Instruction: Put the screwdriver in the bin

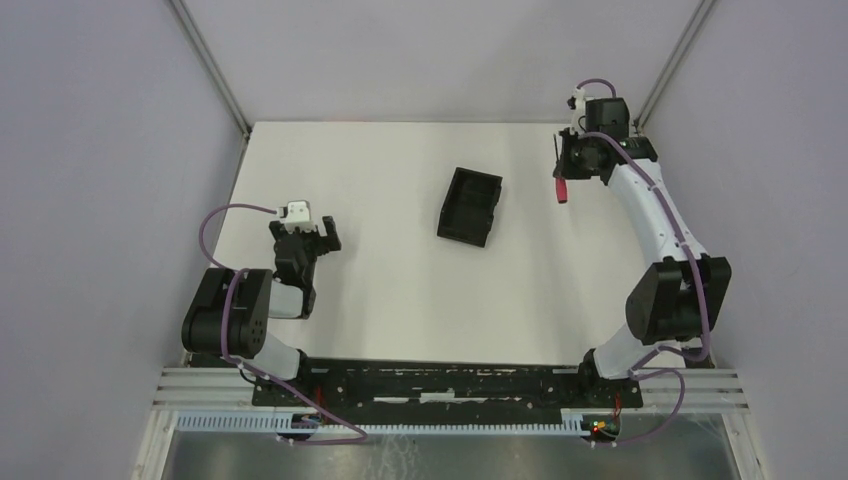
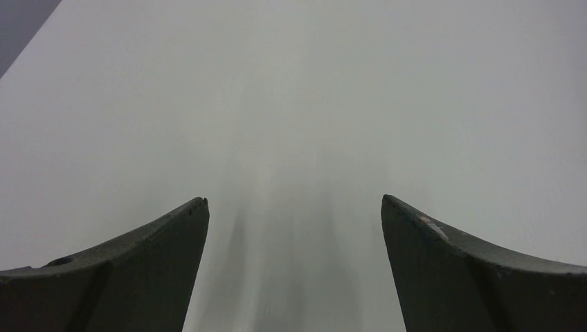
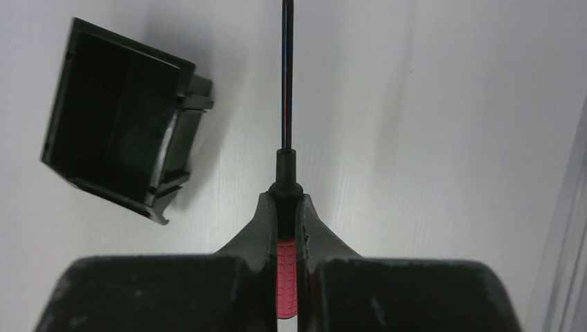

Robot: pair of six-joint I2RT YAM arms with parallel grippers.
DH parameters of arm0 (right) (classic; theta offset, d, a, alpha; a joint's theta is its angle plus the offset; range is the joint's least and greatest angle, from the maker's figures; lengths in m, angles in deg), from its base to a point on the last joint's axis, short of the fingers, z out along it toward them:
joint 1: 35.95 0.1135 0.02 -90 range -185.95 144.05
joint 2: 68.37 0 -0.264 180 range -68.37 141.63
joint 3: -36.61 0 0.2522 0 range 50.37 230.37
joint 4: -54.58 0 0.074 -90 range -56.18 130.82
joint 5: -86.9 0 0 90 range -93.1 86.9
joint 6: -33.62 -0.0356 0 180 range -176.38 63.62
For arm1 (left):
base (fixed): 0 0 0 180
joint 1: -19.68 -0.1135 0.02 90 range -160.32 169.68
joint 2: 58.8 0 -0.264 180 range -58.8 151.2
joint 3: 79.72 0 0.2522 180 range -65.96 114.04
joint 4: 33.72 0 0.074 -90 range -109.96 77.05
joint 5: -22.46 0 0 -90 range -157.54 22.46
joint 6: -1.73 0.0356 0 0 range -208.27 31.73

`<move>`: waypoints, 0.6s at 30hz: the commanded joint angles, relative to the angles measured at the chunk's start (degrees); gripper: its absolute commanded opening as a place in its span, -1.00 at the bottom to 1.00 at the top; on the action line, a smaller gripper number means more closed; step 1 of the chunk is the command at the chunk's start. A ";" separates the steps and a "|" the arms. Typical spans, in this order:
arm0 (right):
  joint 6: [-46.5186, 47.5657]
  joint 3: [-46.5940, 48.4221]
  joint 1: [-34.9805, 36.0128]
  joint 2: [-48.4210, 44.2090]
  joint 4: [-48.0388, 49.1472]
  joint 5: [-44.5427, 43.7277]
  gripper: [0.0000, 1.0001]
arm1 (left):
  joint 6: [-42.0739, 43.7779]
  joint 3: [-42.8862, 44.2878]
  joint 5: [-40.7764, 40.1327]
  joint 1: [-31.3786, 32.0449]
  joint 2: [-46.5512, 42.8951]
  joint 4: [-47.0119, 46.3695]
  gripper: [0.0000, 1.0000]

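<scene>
Black rail (image 1: pixel 440 385) nearest, at six o'clock of the top view, with both arm bases on it. Just beyond, toward eight o'clock on the white table (image 1: pixel 400 310), left gripper (image 1: pixel 318 232): spread wide over bare table, dark fingers (image 2: pixel 152 270) standing well apart in its wrist view.

Farther in, near the middle of the table, the bin (image 1: pixel 470 206): black, low-walled, open side up, turned a little off square. Touches neither gripper.

Farthest out, toward one o'clock near the far right corner, right gripper (image 1: pixel 568 168): clamped on the screwdriver (image 1: pixel 562 190). From above, red handle showing on the near side of the fingers, thin dark shaft on the far side.

From the right wrist: right gripper (image 3: pixel 285 200) drawn narrow, fingertips pressed on the red grip. Screwdriver (image 3: pixel 286 162) with its black collar just past the tips, shaft running straight to twelve o'clock and off the top edge. The bin (image 3: pixel 178 135) at ten o'clock from the fingertips, beside the shaft but well apart from it, open side toward the camera.

From above, bin at about nine o'clock of the held screwdriver, bare table between. Screwdriver hanging above the table, not resting on it.
</scene>
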 commanded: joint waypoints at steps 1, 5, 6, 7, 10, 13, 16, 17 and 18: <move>-8.67 -4.43 1.37 -4.12 7.11 9.68 -1.00 | 0.97 0.06 -0.12 0.20 0.36 -3.12 1.00; -25.34 -24.02 10.79 -13.74 42.18 7.07 -1.00 | 0.97 0.06 -0.16 0.19 0.35 -3.12 1.00; -26.78 -25.90 13.18 -14.33 45.85 4.11 -1.00 | 0.97 0.06 -0.13 0.19 0.34 -3.12 1.00; -27.06 -25.91 14.63 -13.80 46.51 2.38 -1.00 | 0.97 0.06 -0.13 0.16 0.37 -3.12 1.00; -25.83 -24.99 17.86 -10.37 45.97 -1.16 -1.00 | 0.97 0.06 -0.13 0.20 0.35 -3.12 1.00; -22.08 -22.12 20.25 -5.83 42.52 -4.90 -1.00 | 0.97 0.06 -0.16 0.21 0.36 -3.11 1.00; -18.56 -20.07 22.30 -0.45 40.12 -5.77 -1.00 | 0.97 0.02 -0.12 0.23 0.36 -3.12 1.00; -17.29 -19.32 22.85 1.22 40.04 -5.22 -1.00 | 0.97 0.06 -0.10 0.21 0.36 -3.12 1.00; -16.16 -17.88 23.20 2.85 39.13 -5.42 -1.00 | 0.97 0.06 -0.08 0.16 0.36 -3.12 1.00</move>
